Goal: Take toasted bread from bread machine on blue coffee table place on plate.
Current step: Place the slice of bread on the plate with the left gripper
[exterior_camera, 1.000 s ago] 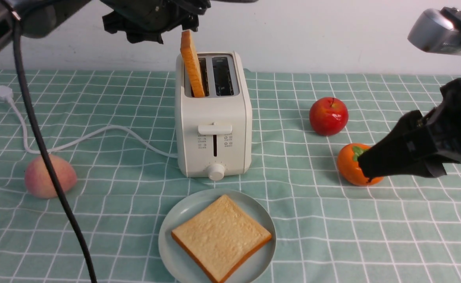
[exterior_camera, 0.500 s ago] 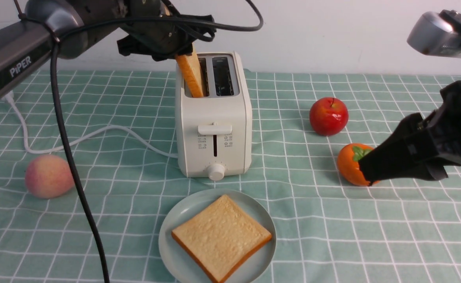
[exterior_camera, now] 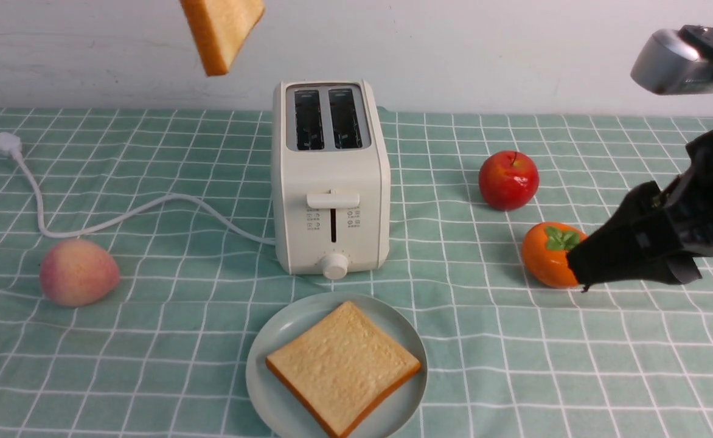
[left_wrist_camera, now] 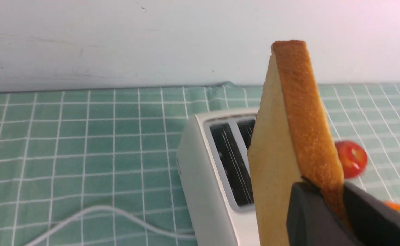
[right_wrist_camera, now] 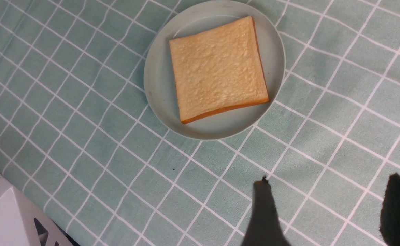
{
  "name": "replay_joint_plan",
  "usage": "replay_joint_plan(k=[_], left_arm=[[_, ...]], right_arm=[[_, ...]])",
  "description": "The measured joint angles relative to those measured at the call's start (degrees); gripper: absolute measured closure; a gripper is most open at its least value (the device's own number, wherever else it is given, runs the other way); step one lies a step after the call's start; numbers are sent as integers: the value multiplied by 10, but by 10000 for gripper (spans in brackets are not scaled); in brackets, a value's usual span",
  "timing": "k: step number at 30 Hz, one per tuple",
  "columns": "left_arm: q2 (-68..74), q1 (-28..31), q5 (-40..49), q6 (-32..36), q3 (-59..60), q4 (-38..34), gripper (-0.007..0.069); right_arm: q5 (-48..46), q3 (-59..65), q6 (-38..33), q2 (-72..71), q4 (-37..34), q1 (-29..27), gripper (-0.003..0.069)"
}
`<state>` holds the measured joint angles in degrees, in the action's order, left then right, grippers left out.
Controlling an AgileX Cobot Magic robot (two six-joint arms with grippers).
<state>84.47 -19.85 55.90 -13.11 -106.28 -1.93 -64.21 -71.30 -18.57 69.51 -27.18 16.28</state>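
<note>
Straddling its crust, left fingers (left_wrist_camera: 309, 218) pinch the toasted bread (left_wrist_camera: 278, 164).

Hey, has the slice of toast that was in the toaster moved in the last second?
Yes. The toasted bread has lifted clear of the bread machine slot and now hangs above it, toward the robot's left, pinched by the left gripper.

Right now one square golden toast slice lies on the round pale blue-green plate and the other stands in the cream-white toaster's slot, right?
No. The front view shows both slots of the cream-white toaster empty; the other slice hangs above, gripped by the left claw. One slice does lie on the plate.
</note>
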Motion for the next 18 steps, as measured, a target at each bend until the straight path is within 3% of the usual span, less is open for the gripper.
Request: replay_joint_plan(k=[5, 8, 9, 12, 13, 15, 18], left_arm=[[-72, 0, 19, 114, 155, -145, 564], [-86, 0, -12, 206, 277, -273, 564], [-80, 0, -40, 254, 352, -364, 564], [-56, 0, -100, 324, 447, -515, 564], [-53, 0, -100, 328, 453, -526, 564], [-14, 0, -161, 377, 509, -656, 564], [32, 0, -200, 423, 534, -721, 564]], right_arm=[[3, 0, 0, 0, 2, 0, 216], [5, 0, 0, 0, 2, 0, 216], [6, 0, 0, 0, 2, 0, 216], [7, 0, 1, 0, 2, 0, 216], [7, 0, 1, 0, 2, 0, 216], [7, 0, 1, 0, 2, 0, 216], [7, 0, 1, 0, 2, 0, 216]])
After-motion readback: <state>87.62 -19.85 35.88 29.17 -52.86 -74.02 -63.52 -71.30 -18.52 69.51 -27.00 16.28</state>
